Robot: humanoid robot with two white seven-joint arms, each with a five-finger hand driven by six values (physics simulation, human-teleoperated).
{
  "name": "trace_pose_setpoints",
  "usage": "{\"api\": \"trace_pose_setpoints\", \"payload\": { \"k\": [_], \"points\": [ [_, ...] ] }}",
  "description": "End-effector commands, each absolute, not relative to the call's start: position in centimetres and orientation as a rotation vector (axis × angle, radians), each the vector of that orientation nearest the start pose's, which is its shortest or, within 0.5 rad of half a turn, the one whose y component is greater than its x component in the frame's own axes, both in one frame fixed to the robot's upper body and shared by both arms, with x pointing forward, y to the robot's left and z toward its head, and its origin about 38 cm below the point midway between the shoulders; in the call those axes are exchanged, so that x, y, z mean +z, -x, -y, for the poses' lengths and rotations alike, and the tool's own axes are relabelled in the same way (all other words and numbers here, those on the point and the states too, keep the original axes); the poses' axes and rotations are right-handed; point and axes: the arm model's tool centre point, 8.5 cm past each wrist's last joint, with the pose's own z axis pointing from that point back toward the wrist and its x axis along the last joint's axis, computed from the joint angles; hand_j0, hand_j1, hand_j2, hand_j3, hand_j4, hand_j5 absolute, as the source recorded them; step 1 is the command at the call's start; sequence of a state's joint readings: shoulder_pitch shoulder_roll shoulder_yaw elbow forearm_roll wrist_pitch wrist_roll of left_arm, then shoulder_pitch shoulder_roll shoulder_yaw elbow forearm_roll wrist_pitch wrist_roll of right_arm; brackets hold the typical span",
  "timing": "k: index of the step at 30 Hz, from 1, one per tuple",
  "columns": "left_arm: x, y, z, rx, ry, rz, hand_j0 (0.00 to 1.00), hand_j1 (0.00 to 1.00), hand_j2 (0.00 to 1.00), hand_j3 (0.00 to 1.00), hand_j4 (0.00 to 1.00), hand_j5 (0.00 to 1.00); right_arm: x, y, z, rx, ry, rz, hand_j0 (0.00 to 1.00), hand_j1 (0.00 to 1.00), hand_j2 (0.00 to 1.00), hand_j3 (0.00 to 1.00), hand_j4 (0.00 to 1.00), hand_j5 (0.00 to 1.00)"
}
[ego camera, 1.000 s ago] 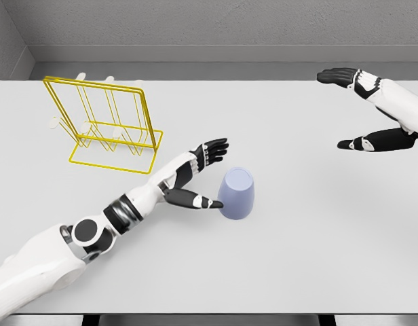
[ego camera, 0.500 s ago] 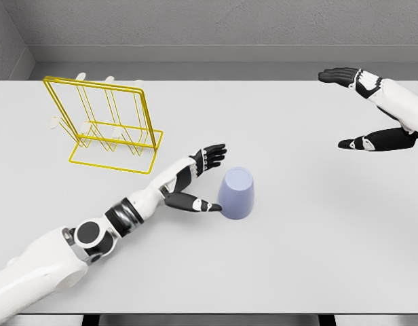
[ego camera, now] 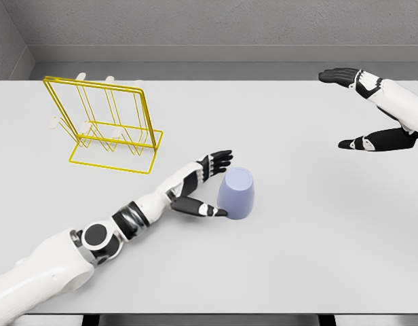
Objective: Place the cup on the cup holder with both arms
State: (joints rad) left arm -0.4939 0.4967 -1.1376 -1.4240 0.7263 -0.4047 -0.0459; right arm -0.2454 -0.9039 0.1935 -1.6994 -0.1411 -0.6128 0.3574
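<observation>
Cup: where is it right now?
Head view: the cup sits upside down on the table near centre, right beside the open left hand, and down-right of the yellow cup holder.

You are looking at a white table filling most of the view, a grey textured wall behind its far edge

White table against grey textured walls.
</observation>
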Motion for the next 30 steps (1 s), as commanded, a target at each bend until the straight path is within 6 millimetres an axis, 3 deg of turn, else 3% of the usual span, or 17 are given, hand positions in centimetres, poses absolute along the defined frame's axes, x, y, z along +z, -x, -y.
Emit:
{"api": "trace_pose_setpoints", "payload": {
  "k": [1,19,23,25,30],
  "points": [
    [6.4,-36.3,-12.1,-0.699,0.707,1.504,1.00,1.00,1.00,1.00,1.00,1.00,27.9,-36.5,34.3,1.428,0.172,2.010,1.00,1.00,1.00,1.00,1.00,1.00],
    [6.4,-35.6,-10.4,-0.718,0.743,1.488,1.00,1.00,1.00,1.00,1.00,1.00,27.7,-36.7,34.6,1.417,0.176,2.001,1.00,1.00,1.00,1.00,1.00,1.00],
    [6.4,-35.5,-10.4,-0.722,0.754,1.494,0.91,0.91,0.91,0.91,0.91,0.91,27.8,-36.7,34.6,1.416,0.176,2.004,1.00,1.00,1.00,1.00,1.00,1.00],
    [6.9,-35.6,-10.4,-0.709,0.769,1.531,0.75,0.75,0.75,0.75,0.75,0.75,27.7,-36.7,34.6,1.416,0.174,2.003,1.00,1.00,1.00,1.00,1.00,1.00],
    [7.0,-35.6,-10.4,-0.709,0.773,1.543,0.67,0.67,0.67,0.67,0.67,0.67,27.7,-36.7,34.6,1.416,0.174,2.003,1.00,1.00,1.00,1.00,1.00,1.00]
  ]
}}
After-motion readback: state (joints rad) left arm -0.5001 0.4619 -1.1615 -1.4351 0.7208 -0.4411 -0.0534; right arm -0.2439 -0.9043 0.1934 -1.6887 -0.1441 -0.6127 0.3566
